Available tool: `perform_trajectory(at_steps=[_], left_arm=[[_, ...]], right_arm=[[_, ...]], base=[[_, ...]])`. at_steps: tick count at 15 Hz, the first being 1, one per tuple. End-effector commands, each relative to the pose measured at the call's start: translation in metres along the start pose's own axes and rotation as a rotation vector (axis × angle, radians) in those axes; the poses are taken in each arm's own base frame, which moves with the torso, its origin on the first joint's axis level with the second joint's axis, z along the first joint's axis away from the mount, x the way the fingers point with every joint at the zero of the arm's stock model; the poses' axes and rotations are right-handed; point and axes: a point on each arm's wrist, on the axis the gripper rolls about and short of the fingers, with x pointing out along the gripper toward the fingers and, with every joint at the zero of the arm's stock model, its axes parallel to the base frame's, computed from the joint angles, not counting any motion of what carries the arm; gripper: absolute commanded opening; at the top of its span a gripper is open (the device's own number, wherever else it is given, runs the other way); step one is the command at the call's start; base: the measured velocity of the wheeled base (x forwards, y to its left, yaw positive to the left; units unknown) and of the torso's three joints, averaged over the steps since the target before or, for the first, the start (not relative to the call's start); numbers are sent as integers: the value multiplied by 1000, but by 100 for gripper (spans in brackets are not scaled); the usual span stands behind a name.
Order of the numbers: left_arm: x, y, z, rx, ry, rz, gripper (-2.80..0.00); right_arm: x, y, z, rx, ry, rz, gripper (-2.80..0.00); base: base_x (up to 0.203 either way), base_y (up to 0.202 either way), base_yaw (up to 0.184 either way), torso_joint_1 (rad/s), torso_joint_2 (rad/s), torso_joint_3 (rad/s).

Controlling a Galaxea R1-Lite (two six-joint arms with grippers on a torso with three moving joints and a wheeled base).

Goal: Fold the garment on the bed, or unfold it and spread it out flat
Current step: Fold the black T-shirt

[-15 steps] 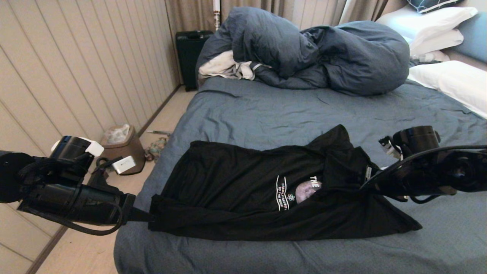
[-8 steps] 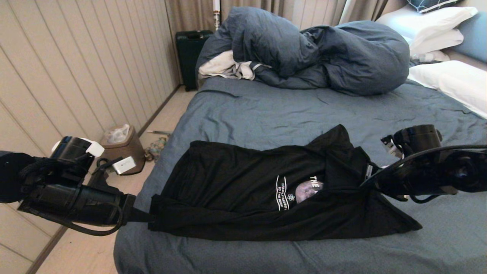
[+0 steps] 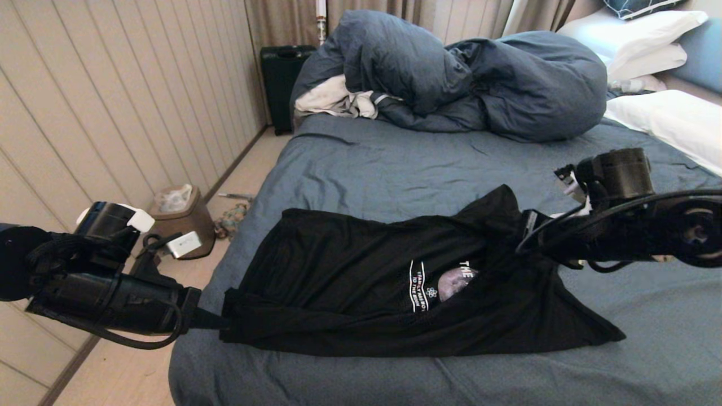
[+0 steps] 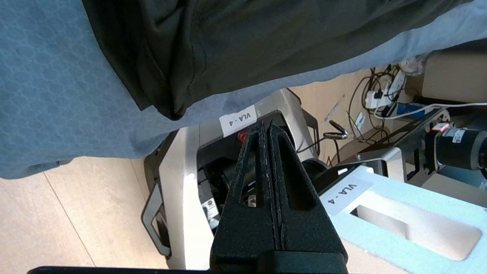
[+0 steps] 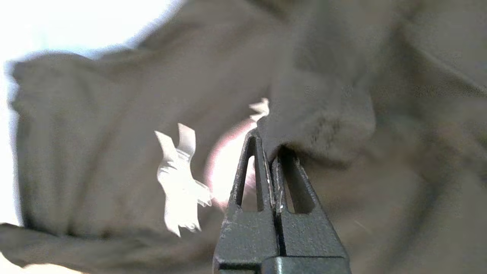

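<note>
Right tool pinches the garment's edge above the bed.

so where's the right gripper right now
In the head view the right gripper is over the near right part of the bed, shut on a raised fold of the black T-shirt, right of its moon print.
</note>
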Motion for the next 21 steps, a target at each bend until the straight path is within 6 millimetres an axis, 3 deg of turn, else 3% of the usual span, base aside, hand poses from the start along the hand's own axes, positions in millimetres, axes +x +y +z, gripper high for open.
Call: perform_trajectory(at_steps=[1,3,7,12,13,21], left_arm=[[2,1,0,-5,7,-4,-280],[2,1,0,-3,3,-4,-280],[2,2,1,-3,1,-3,-280],[2,1,1,-1,2,-4,-280],[2,2,1,-1,1,-3,-280],[4,1,1,-5,11,-7,-280]], right_arm=[[20,16,2,-16,-2,0,-280],[47,27,11,-27,-50,-70,-280],[69,41,30,-25,-46,-122,-280],[81,59,20,-58,-27,-115,-280],[82,59,19,-61,-31,-125,0],[57,64,38,-63,-84,-105,0]], base=[[0,0,0,0,0,0],[0,0,0,0,0,0],[0,0,0,0,0,0],[0,0,0,0,0,0],[0,0,0,0,0,0],[0,0,0,0,0,0]])
